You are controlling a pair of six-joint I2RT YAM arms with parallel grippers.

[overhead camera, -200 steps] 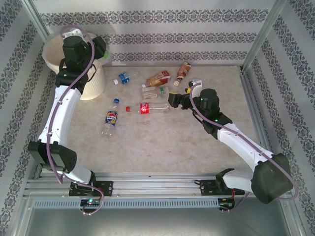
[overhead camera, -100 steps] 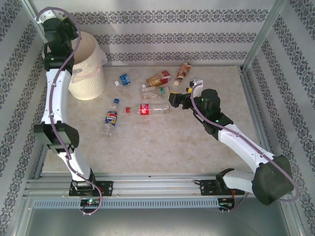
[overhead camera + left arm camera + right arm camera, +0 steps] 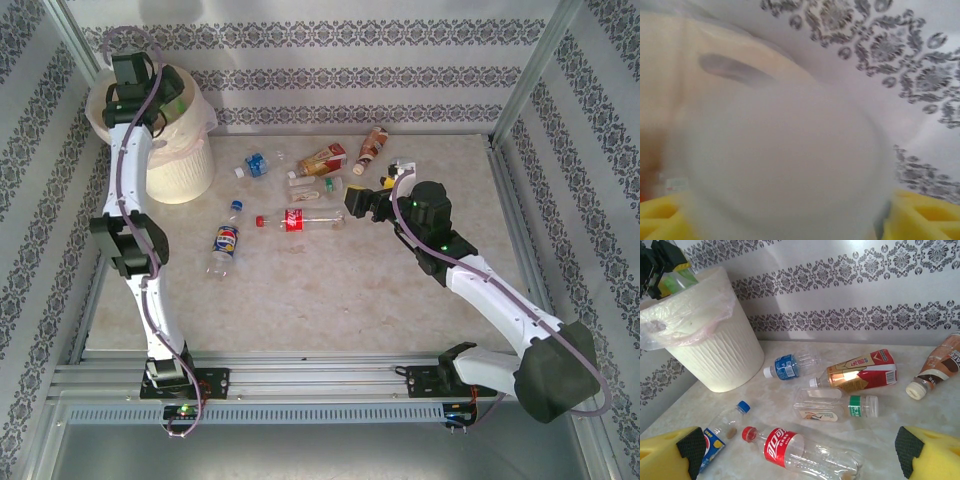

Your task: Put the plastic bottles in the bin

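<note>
Six small clear plastic bottles lie on their sides on the beige marbled tabletop [image 3: 330, 300], all apart from the big cream-white ribbed plastic bin [image 3: 720, 360] in the far left corner. Nearest the bin is a blue-labelled bottle with a white cap [image 3: 788, 365]. Just right of it is a red-and-gold-labelled bottle [image 3: 860, 371], and at the far right a brown-labelled bottle [image 3: 935, 365]. Closer in there's a flattened clear bottle with a green band [image 3: 832, 407], a blue-capped bottle with a blue label [image 3: 720, 435] and a red-capped bottle with a red cola label [image 3: 790, 450].

The right gripper [image 3: 350, 206] hovers at that cola bottle's base end, its yellow-padded fingers [image 3: 660, 460] spread wide with nothing held.

Up at the bin, the left gripper [image 3: 671, 275] is over the rim, where the thin plastic liner [image 3: 695, 315] folds outward. It's letting go of a seventh bottle with a green label [image 3: 680, 279]. From the left wrist, that bottle is a pale blur between two yellow pads [image 3: 925, 217], with the bin's handle slot [image 3: 730, 67] beyond.
</note>
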